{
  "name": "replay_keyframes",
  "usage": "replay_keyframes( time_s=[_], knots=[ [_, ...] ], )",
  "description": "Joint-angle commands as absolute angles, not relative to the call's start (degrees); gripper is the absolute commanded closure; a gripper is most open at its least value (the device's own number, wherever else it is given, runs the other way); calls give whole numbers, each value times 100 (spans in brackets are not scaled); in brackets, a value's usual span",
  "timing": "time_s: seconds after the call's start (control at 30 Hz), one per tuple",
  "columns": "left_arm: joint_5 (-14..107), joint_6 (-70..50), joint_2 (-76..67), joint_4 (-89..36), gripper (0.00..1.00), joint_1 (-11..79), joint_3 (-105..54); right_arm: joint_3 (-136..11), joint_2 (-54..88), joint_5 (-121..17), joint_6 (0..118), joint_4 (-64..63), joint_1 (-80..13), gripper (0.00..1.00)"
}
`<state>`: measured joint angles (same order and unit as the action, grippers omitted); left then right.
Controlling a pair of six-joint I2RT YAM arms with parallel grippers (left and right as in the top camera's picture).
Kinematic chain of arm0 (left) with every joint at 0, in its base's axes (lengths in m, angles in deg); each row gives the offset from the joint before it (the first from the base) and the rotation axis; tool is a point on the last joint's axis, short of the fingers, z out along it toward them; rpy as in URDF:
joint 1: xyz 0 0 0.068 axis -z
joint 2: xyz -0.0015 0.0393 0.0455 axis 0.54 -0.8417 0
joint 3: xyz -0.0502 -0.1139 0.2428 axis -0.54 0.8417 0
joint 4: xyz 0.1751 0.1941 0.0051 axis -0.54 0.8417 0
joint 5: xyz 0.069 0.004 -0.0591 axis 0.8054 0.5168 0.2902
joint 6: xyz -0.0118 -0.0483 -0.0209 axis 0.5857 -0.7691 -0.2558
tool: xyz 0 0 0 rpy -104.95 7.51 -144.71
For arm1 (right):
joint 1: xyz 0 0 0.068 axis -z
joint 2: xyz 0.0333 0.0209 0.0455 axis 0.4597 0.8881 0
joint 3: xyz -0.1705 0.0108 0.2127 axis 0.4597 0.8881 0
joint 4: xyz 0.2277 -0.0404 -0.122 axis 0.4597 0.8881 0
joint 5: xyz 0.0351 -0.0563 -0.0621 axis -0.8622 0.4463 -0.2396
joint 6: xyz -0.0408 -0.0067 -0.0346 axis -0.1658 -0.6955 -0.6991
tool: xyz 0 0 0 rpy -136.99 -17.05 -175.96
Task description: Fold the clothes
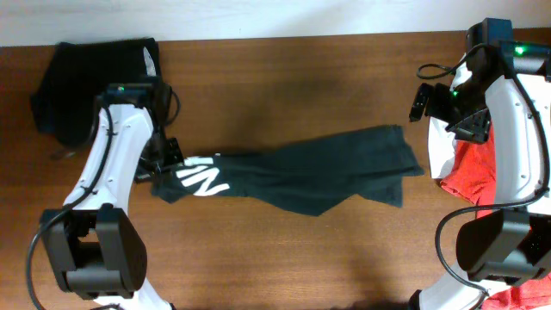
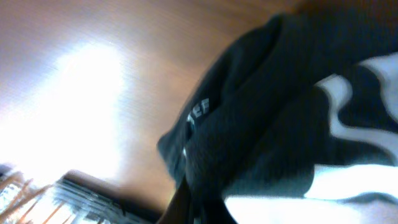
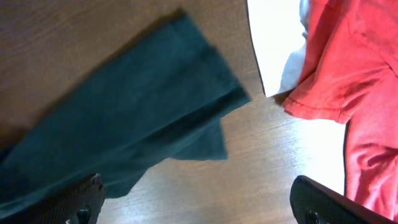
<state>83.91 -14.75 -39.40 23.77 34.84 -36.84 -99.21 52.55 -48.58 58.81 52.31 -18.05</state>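
Lying stretched left to right across the middle of the wooden table [image 1: 284, 250], the black T-shirt is rumpled, with white block lettering [image 1: 204, 179] at its left end. The left gripper [image 1: 165, 159] sits on that end, cloth bunched against it; the blurred wrist view leaves its grip unclear. The right gripper [image 3: 202, 202] hangs spread wide near the right end, beside a red T-shirt [image 1: 469, 168].
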Motion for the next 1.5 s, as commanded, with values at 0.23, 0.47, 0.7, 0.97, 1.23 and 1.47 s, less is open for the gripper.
replay_keyframes(
  time_s=[0.23, 0.47, 0.7, 0.97, 1.23, 1.47],
  knots=[
    [10004, -2373, -3918, 3051, 51, 3466, -4539, -9889, 5244, -4867, 5914, 5246, -1837, 1],
    [9783, -2378, -3907, 3129, 18, 3466, -4541, -9889, 5244, -4867, 5914, 5246, -1837, 1],
    [9007, -2325, -3855, 3221, 1, 3694, -4539, -9889, 5244, -4867, 5914, 5246, -1837, 1],
    [9009, -2279, -3855, 3070, 1, 3827, -4502, -9889, 5244, -4941, 5931, 4815, -1837, 1],
    [9009, -2279, -3857, 2828, 1, 3827, -4318, -8713, 5257, -4841, 5910, 4767, -2067, 1],
    [9005, -2279, -3857, 2364, 1, 3827, -3813, -6424, 5257, -5995, 5206, 2225, -2069, 25]
  ],
)
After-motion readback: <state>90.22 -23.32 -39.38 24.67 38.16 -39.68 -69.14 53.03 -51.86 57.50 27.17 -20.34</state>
